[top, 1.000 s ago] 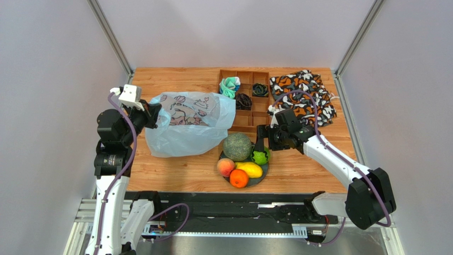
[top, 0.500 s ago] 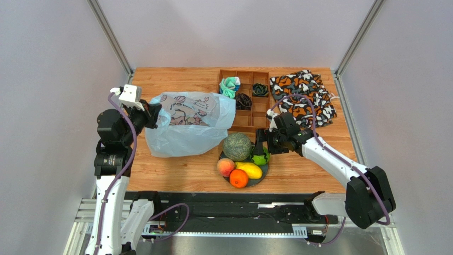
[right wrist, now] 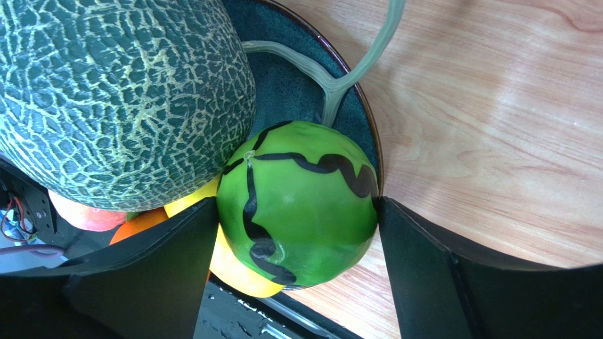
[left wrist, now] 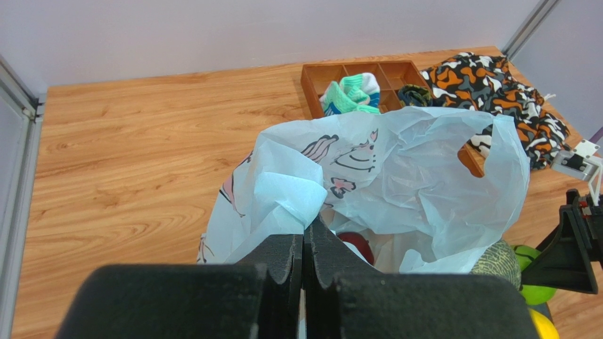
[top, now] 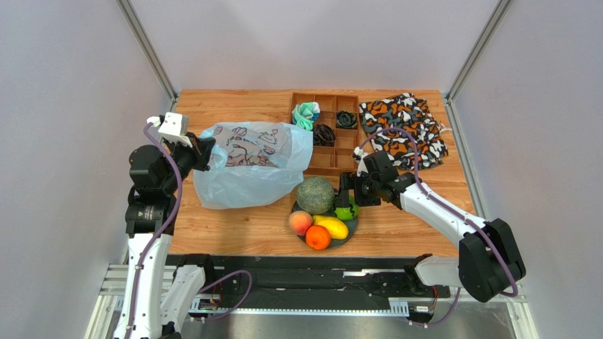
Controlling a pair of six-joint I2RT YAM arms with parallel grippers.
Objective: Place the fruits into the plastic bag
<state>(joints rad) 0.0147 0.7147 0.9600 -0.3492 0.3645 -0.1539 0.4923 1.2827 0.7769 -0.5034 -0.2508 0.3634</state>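
Observation:
The pale blue plastic bag [top: 248, 169] lies at the left with its mouth toward the plate; it also takes up the middle of the left wrist view [left wrist: 410, 176]. My left gripper [top: 207, 152] is shut on the bag's rim [left wrist: 307, 236] and holds it up. A dark red fruit [left wrist: 356, 245] lies inside the bag. On the dark plate [top: 352, 229] sit the netted melon [top: 316, 195], peach [top: 301, 222], orange [top: 318, 237], mango [top: 334, 225] and the bright green fruit [top: 347, 210]. My right gripper [top: 345, 201] has a finger touching each side of the green fruit [right wrist: 297, 201], which rests on the plate [right wrist: 297, 85] beside the melon [right wrist: 120, 92].
A wooden divided tray [top: 332, 152] with small rolled cloth bundles stands behind the plate, close to the bag's mouth. An orange, black and white patterned cloth [top: 403, 127] lies at the back right. A green branching stem lies across the plate's rim.
My right gripper has moved slightly left and down over the green fruit, its fingers now on both sides. The left gripper and the bag have not moved.

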